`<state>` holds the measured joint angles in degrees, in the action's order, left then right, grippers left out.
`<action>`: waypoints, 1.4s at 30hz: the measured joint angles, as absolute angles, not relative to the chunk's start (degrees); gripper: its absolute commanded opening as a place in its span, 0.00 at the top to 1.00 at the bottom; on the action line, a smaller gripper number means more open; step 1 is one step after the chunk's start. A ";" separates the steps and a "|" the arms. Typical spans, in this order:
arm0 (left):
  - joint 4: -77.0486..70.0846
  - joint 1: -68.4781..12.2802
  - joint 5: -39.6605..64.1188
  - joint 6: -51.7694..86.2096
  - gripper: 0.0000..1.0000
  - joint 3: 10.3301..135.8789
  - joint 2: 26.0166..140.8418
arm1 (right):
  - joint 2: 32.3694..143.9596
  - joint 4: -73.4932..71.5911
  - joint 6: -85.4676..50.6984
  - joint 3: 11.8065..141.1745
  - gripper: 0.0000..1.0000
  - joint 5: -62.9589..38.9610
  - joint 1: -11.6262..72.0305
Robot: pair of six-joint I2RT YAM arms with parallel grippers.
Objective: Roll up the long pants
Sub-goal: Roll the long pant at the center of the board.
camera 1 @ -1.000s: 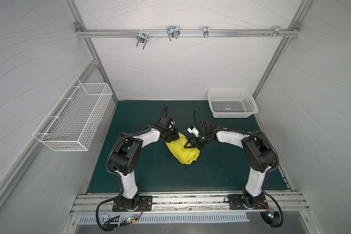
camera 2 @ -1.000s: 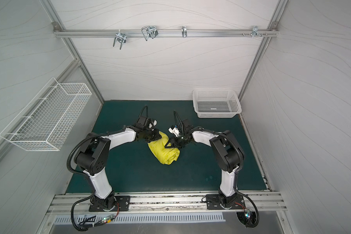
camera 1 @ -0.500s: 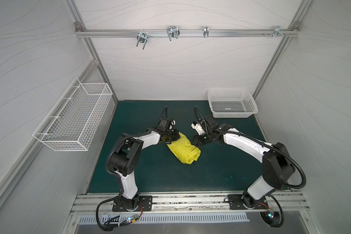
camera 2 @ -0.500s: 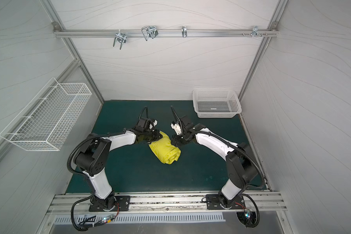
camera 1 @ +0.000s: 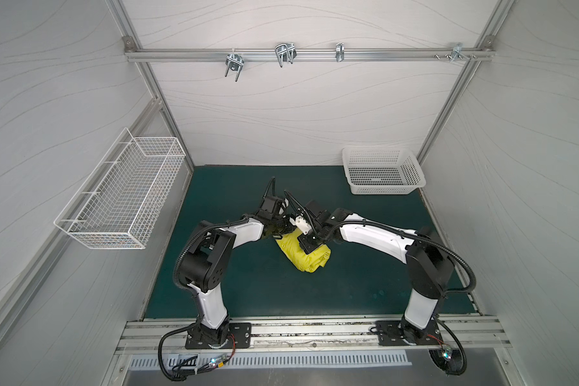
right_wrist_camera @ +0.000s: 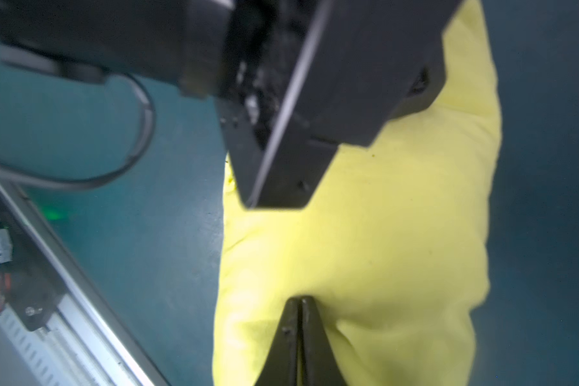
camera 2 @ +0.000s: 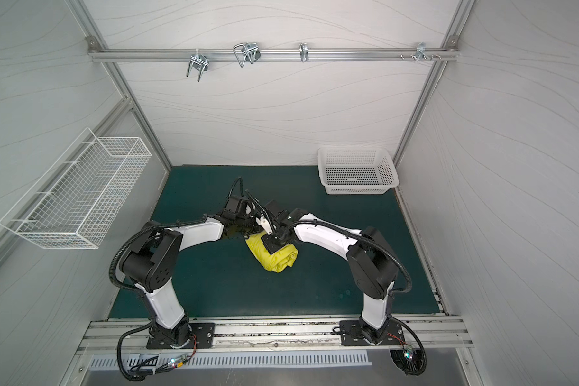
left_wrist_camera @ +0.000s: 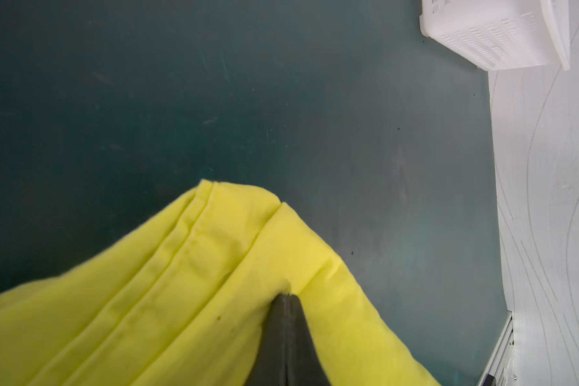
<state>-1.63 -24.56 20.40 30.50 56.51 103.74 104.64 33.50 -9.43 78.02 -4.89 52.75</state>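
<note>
On the dark green table mat point(camera 1: 248, 284), the bright yellow-green cloth long pants point(camera 1: 306, 259) lie in the middle as a fat roll. The left claw point(left_wrist_camera: 286, 298) and right claw point(right_wrist_camera: 300, 299) each pinch its cloth, squeezed tight. Hold the left still and turn the right quickly, so the roll comes out snug.
</note>
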 measured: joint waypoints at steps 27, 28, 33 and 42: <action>-11.03 -21.41 28.01 37.95 1.00 51.96 107.09 | 109.36 18.85 -15.11 72.20 0.97 -13.19 52.86; -11.09 -21.34 28.23 38.00 1.00 52.01 107.20 | 109.34 17.87 -15.09 71.68 0.96 -14.15 52.58; -10.81 -21.50 28.36 37.98 1.00 52.31 107.00 | 105.36 11.88 -16.51 66.74 0.48 -18.65 51.35; -10.00 -22.48 26.02 37.50 1.00 52.75 105.75 | 98.87 28.99 -9.85 72.90 0.27 -2.70 54.59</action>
<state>-10.00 -22.48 26.02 37.50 52.75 105.75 98.87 28.99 -9.85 72.90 -2.70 54.59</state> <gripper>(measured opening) 0.050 0.720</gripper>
